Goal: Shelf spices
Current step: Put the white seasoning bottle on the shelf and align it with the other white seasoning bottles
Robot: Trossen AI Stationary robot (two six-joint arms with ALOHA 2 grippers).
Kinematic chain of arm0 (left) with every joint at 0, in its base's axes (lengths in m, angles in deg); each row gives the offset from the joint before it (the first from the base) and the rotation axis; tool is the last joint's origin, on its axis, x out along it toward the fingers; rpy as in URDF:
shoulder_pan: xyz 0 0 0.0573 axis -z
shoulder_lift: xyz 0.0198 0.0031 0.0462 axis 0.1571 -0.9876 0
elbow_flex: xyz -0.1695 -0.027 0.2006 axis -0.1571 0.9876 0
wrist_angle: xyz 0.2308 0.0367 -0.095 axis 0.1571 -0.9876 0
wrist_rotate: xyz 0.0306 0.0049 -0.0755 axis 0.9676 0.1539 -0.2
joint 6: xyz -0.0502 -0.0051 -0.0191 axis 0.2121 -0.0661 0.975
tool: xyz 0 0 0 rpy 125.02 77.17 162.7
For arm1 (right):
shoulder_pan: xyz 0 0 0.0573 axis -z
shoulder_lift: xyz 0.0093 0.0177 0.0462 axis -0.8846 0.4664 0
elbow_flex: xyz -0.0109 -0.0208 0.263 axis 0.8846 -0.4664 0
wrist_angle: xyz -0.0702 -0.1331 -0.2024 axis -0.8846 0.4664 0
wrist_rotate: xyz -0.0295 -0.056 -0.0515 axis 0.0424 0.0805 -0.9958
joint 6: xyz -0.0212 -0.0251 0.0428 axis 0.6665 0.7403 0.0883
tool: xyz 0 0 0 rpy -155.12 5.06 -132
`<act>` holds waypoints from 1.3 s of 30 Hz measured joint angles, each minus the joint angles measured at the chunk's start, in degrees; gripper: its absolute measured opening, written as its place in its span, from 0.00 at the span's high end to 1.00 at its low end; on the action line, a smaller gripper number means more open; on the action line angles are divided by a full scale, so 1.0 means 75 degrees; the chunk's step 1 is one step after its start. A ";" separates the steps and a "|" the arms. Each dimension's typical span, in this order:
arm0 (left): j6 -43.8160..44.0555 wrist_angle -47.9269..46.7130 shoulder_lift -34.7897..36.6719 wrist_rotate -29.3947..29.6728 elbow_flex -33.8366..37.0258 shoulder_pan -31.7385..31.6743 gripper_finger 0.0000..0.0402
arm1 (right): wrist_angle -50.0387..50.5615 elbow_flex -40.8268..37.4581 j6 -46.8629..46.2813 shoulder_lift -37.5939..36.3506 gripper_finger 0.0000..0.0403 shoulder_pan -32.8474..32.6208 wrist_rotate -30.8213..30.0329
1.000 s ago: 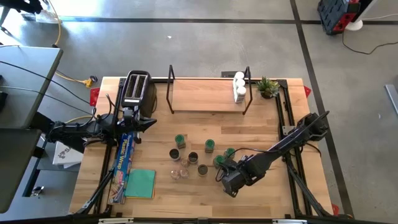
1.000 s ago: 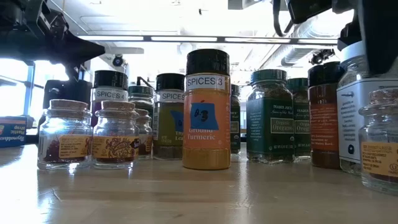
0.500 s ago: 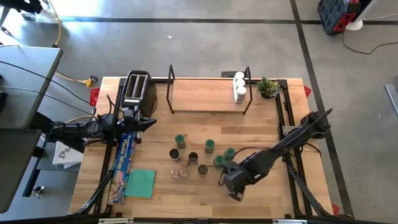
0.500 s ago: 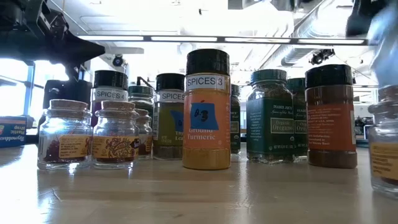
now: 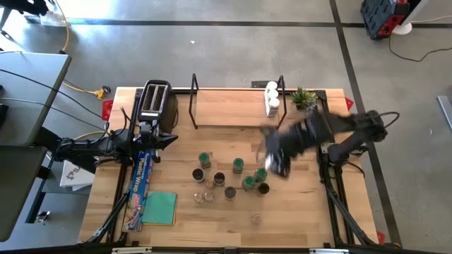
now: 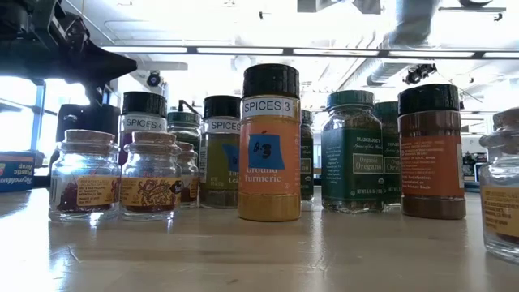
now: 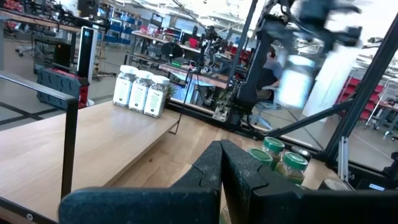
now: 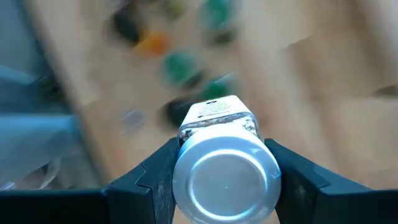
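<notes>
- High view, starting at your left: your left gripper [image 5: 168, 138] is waiting by the toaster [image 5: 154, 100], and in the left wrist view its fingers [image 7: 205, 171] are pressing together on nothing.
- At the middle, the shelf [image 5: 233, 107] is standing at the table's [image 5: 296, 226] far edge, with three white-lidded jars [image 5: 272, 97] sitting at its right end.
- In front of the shelf, the loose spices [image 5: 229, 178] are clustering on the table; the low view is showing a turmeric jar [image 6: 269, 143] among them.
- At your right, your right gripper [image 8: 225, 163] is hanging in the air between the cluster and the shelf, clamping a white-lidded jar [image 8: 225, 171].
</notes>
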 joint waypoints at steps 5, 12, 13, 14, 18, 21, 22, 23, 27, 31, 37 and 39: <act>0.0000 0.0003 0.0000 0.0000 0.0000 0.0000 1.00 | 0.0027 -0.0300 0.2959 0.0033 0.54 0.2100 -0.0503; 0.0000 0.0003 0.0000 0.0000 0.0000 0.0000 1.00 | -0.1147 -0.2039 0.5439 0.0039 0.54 0.4124 -0.0462; 0.0000 0.0003 -0.0003 0.0002 0.0000 0.0000 1.00 | -0.1382 -0.2264 0.5588 0.0039 0.54 0.4277 -0.0382; 0.0000 0.0003 -0.0001 0.0000 0.0000 0.0000 1.00 | -0.1648 -0.2479 0.5721 0.0039 0.54 0.4389 -0.0299; 0.0000 0.0003 -0.0003 0.0002 0.0000 0.0000 1.00 | -0.2317 -0.3178 0.6042 0.0042 0.54 0.4616 -0.0256; 0.0003 0.0000 0.0000 0.0000 0.0000 0.0000 1.00 | -0.2793 -0.3507 0.6082 0.0047 0.54 0.4622 -0.0488; 0.0000 0.0003 0.0000 0.0000 0.0000 0.0000 1.00 | -0.2888 -0.3603 0.6085 0.0047 0.54 0.4620 -0.0530; 0.0000 0.0003 0.0000 0.0000 0.0000 0.0000 1.00 | -0.2970 -0.3697 0.6082 0.0048 0.54 0.4620 -0.0530; 0.0000 0.0003 -0.0003 0.0000 0.0000 0.0000 1.00 | -0.3292 -0.4015 0.6083 0.0048 0.54 0.4620 -0.0646; 0.0000 0.0001 -0.0001 0.0002 0.0000 0.0000 1.00 | -0.3436 -0.4208 0.6072 0.0042 0.54 0.4622 -0.0790; 0.0003 0.0003 0.0000 0.0002 0.0000 -0.0003 1.00 | -0.3522 -0.4242 0.6076 0.0039 0.54 0.4622 -0.0996; 0.0000 0.0003 0.0000 0.0001 0.0000 0.0000 1.00 | -0.3554 -0.4245 0.6058 0.0039 0.52 0.4654 -0.1123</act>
